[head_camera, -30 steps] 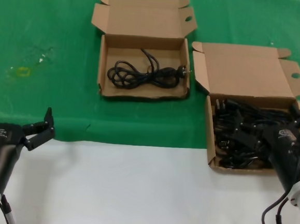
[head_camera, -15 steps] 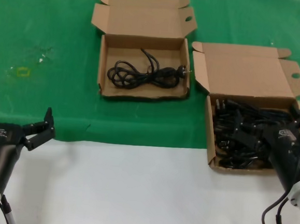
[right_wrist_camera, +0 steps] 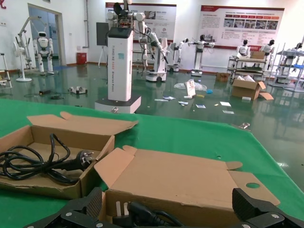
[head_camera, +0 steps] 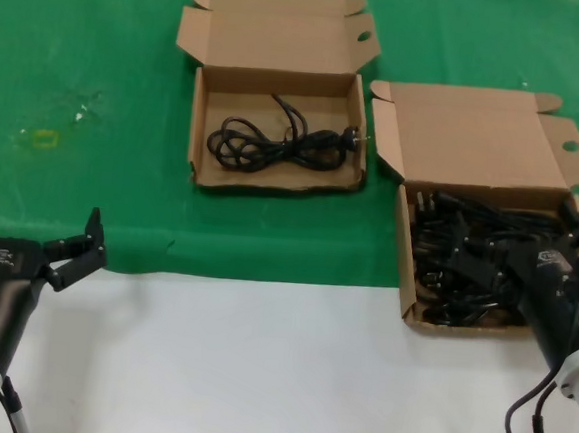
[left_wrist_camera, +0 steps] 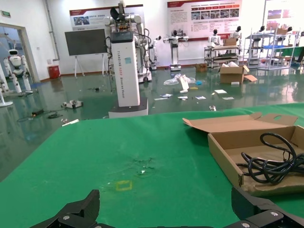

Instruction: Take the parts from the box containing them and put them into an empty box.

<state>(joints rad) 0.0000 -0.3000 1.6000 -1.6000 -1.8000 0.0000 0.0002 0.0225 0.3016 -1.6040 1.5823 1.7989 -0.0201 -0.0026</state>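
Note:
Many black power cords (head_camera: 472, 261) fill the larger box (head_camera: 471, 136) at the right. One cord (head_camera: 275, 143) lies coiled in the smaller box (head_camera: 274, 37) at the back middle. My right gripper (head_camera: 546, 247) is open and empty, low over the near right corner of the larger box. Its wrist view shows a plug (right_wrist_camera: 128, 211) between the spread fingers of the right gripper (right_wrist_camera: 168, 205), with the lid of the larger box (right_wrist_camera: 185, 183) behind. My left gripper (head_camera: 30, 224) is open and empty, parked at the near left by the cloth's edge. Its wrist view shows the left gripper (left_wrist_camera: 166, 205) and the smaller box (left_wrist_camera: 223, 156).
A green cloth (head_camera: 103, 41) covers the far part of the table, and bare white table (head_camera: 257, 374) lies in front. A small yellow mark (head_camera: 43, 139) and creases sit on the cloth at the left. Both lids stand open toward the back.

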